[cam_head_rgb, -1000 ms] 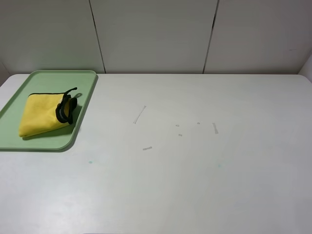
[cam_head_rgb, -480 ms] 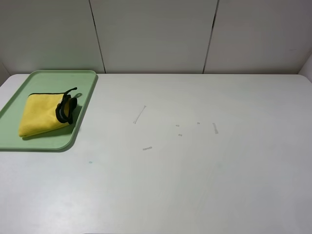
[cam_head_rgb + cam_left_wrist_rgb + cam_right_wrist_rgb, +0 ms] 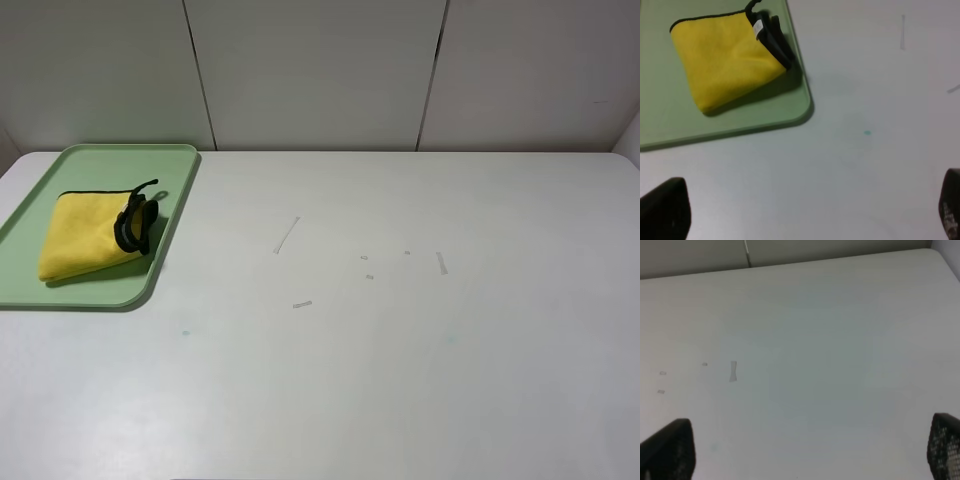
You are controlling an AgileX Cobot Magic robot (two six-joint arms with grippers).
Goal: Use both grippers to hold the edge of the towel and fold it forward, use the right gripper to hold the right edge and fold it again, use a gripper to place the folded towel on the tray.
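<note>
Folded towel lies on tray. Left claw and right claw both spread apart, above worktop.

The towel looks soft, matt cloth; the tray smooth plastic; the table matt.

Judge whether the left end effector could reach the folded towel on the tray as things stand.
Probably yes. The left end effector is open, the towel lies uncovered on the tray, and only bare table lies between them.
</note>
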